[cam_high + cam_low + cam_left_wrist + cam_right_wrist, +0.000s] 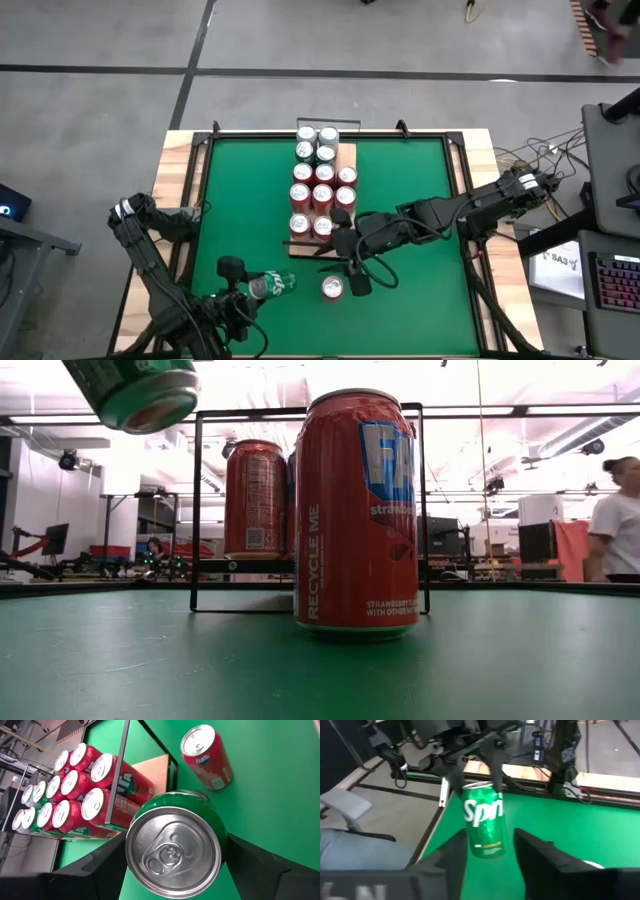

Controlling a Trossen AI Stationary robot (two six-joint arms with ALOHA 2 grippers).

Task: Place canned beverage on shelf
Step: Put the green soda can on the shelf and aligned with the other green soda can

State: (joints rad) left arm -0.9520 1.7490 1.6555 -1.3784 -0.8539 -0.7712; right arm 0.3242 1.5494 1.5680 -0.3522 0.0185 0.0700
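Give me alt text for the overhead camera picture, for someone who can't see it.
Seen from above, the left gripper holds a green can on its side over the green mat, while the right gripper hovers beside a red can standing near the shelf's end. The shelf carries rows of red and green cans.

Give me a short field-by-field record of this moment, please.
left gripper: shut on green can, lifted off mat
right gripper: beside red can, jaws apart
red can: upright on mat, in front of shelf
shelf: holds rows of upright cans, mostly red, some green at far end
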